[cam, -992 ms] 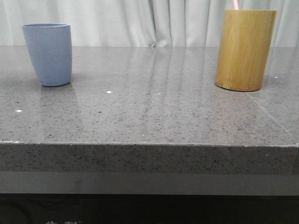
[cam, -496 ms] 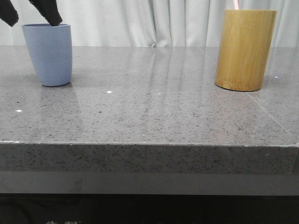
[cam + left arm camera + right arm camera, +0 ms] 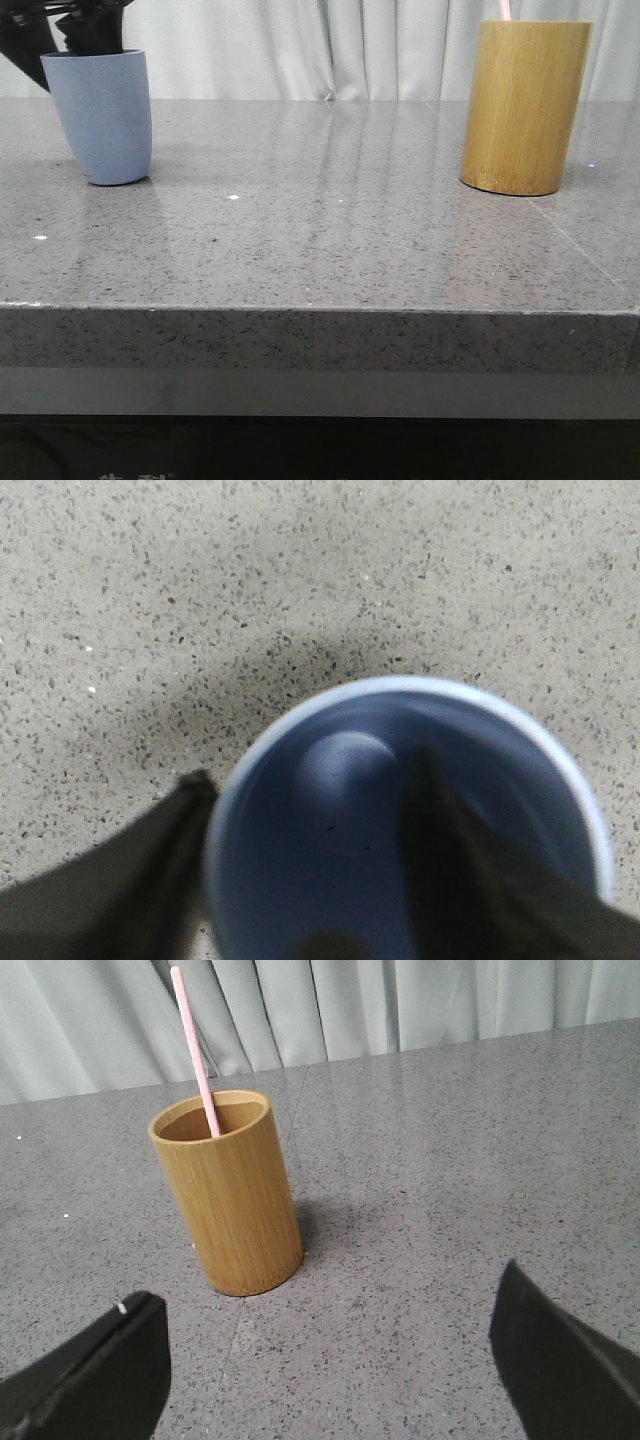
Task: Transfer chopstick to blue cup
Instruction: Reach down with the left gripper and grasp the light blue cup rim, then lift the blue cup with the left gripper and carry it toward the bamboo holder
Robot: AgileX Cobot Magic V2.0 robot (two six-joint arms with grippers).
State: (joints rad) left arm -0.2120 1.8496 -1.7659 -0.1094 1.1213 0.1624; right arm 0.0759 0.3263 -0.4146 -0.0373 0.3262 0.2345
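Note:
The blue cup stands at the table's left, and in the left wrist view the blue cup shows from above with nothing in it but a finger. My left gripper is open astride the cup's wall. One finger is outside the wall and the other finger reaches down inside. A single pink chopstick leans in the bamboo holder, and only the chopstick tip shows in the front view. My right gripper is open, short of the holder and holding nothing.
The bamboo holder stands at the table's right side. The grey speckled tabletop lies between the two containers, with its front edge nearest the camera. White curtains hang behind the table.
My left gripper came in from above and dropped onto the blue cup, one finger now inside it. The cup has shifted slightly left. The holder has not moved.

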